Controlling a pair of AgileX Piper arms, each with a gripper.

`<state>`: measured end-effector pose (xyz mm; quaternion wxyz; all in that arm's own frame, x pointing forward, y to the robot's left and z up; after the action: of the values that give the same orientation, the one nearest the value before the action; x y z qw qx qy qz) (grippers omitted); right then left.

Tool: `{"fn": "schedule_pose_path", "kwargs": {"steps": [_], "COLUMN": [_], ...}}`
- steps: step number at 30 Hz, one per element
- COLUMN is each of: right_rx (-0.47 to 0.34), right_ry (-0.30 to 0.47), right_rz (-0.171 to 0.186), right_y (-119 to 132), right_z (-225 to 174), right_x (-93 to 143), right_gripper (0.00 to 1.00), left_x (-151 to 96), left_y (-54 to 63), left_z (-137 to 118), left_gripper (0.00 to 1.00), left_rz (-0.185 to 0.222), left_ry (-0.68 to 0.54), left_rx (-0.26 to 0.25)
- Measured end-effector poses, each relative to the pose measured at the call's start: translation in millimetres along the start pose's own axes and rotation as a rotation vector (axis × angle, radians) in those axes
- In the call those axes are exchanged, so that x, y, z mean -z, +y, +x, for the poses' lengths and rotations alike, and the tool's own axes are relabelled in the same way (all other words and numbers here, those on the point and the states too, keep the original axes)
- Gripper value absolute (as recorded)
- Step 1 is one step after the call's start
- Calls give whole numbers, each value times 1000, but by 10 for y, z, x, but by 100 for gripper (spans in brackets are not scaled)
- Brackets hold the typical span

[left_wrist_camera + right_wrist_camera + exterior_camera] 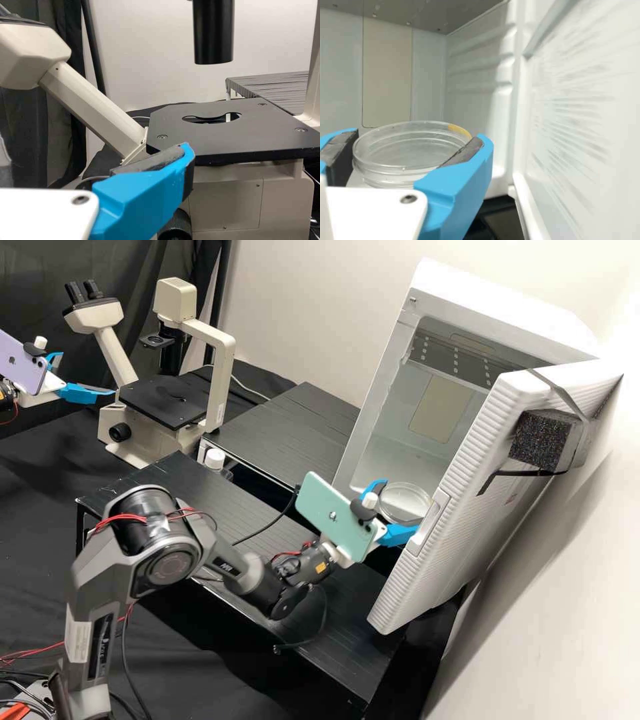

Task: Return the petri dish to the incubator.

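Note:
The right gripper [399, 508] holds the clear petri dish [405, 501] level at the open front of the white incubator [437, 303]. In the right wrist view, both grey-padded fingers of the right gripper [416, 142] press on opposite sides of the petri dish [407, 150], which has a yellowish mark on its rim. At the far left stands the left gripper [87, 375], its fingers apart, beside the microscope. One blue finger of the left gripper [145, 190] shows before the microscope stage in the left wrist view.
The incubator door [467, 473] stands open to the right of the right gripper, with its edge close to the fingers. Black low tables [287, 427] lie left of the incubator. A white-capped bottle [215, 459] stands between tables and microscope [163, 400].

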<state>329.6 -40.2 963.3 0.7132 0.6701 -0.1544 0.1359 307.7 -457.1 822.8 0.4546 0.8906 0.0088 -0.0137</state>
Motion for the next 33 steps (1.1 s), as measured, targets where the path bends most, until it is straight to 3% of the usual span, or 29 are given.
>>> {"fn": "schedule_pose_path", "kwargs": {"steps": [19,33], "right_rx": [91,163], "right_ry": [-83,-62], "right_rz": [-10,20], "right_y": [-225,-435], "right_z": [994,1153], "right_x": [-220,-78], "right_gripper": [0,0], "left_x": [0,0], "left_y": [0,0], "left_z": [0,0], "left_gripper": [100,100], "left_rz": [0,0], "left_ry": [0,0], "left_rx": [0,0]}}
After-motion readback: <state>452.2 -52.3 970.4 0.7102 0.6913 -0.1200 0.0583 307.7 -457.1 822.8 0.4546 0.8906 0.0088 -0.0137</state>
